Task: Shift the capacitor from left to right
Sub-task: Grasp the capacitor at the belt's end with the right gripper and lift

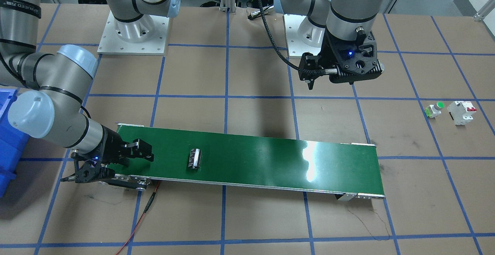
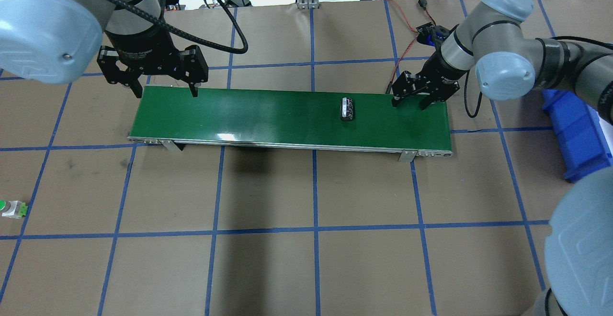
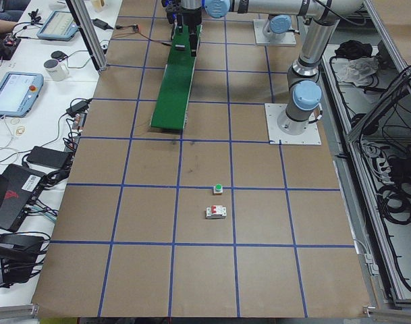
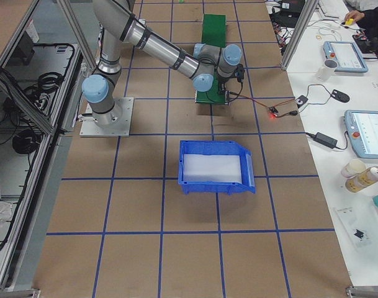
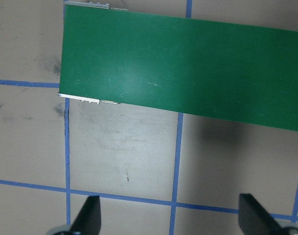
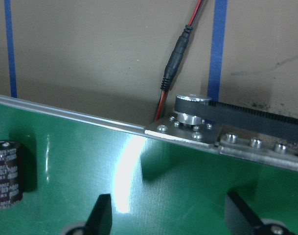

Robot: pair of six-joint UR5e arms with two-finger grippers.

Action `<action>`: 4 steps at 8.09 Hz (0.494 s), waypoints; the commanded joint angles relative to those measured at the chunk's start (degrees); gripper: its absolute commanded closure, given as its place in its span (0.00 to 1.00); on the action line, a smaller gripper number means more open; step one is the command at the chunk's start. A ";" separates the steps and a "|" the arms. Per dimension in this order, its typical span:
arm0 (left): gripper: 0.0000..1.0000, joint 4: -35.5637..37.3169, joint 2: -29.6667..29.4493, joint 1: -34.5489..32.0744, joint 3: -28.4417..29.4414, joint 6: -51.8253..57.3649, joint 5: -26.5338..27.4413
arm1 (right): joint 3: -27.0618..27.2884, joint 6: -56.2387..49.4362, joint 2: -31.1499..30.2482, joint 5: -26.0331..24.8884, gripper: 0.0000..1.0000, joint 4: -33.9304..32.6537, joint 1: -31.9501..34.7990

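The capacitor [image 1: 194, 159] is a small dark cylinder with pale print. It lies on its side on the green conveyor belt [image 1: 270, 158], right of the middle in the overhead view [image 2: 347, 108]. My right gripper [image 2: 410, 101] is open and empty, low over the belt's right end, a short way right of the capacitor. The right wrist view shows the capacitor [image 6: 6, 174] at its left edge, outside the open fingers [image 6: 102, 213]. My left gripper [image 2: 165, 88] is open and empty, raised by the belt's left end; the belt [image 5: 188, 63] shows in its wrist view.
A blue bin [image 2: 574, 129] stands on the table right of the belt. A green-capped push button [image 1: 435, 110] and a white breaker [image 1: 461, 112] stand far off on the robot's left. A red cable [image 1: 143, 216] runs from the belt's motor end.
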 commanded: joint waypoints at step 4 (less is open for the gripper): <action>0.00 0.06 -0.09 0.00 0.12 0.00 -0.03 | -0.09 4.65 -0.94 -0.44 0.17 0.09 0.26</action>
